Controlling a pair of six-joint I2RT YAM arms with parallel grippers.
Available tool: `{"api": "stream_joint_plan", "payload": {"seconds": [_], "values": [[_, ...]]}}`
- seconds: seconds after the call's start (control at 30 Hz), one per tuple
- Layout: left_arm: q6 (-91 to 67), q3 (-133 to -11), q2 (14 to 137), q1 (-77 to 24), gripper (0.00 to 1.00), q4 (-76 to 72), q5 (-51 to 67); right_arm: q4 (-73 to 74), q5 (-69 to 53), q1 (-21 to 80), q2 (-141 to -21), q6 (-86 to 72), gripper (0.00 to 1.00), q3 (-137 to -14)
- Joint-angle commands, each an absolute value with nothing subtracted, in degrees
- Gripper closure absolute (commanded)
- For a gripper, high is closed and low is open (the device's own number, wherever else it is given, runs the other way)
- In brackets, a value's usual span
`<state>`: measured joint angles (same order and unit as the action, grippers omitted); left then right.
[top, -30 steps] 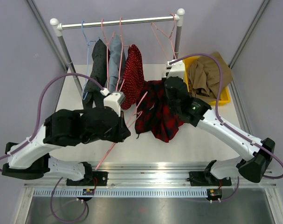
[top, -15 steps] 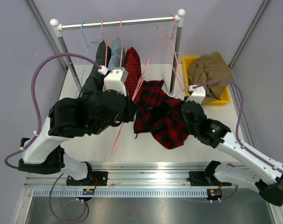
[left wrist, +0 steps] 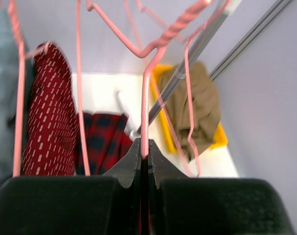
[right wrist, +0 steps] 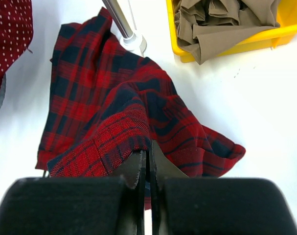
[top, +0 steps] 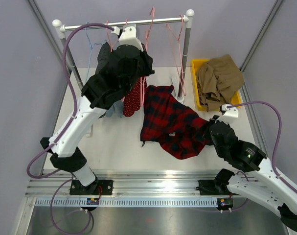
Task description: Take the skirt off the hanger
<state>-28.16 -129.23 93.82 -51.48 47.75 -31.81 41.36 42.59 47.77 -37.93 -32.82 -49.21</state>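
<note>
Pink hanger (left wrist: 182, 24) blurred in L wrist view, top cut off.

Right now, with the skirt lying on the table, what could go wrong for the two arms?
1. The left gripper is shut on a pink hanger up at the rail, close to other pink hangers; its hook may miss the rail or tangle with them.
2. The right gripper is shut on the plaid skirt, whose far corner lies near the rack post; a pull may snag it there.
</note>
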Motion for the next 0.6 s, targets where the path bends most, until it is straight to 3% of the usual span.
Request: {"api": "stream_joint_plan", "payload": {"seconds": [0.0,0.2,0.57], "values": [[-26.2,-133.8,98.8,-46.5,1.00,34.7,-20.5,42.1,44.0,47.5,-37.4,-33.8,1.00,-50.5],[-34.1,-136.1,105.9,-39.3,1.00,27.8,-7.8,40.2,43.5,47.5,-37.3,-33.4,1.00,-48.5],[-39.7,-124.4,104.5,-37.4,1.00,23.2,-2.9,38.5,44.3,47.5,-38.5,-31.6,1.00,-48.5]]}}
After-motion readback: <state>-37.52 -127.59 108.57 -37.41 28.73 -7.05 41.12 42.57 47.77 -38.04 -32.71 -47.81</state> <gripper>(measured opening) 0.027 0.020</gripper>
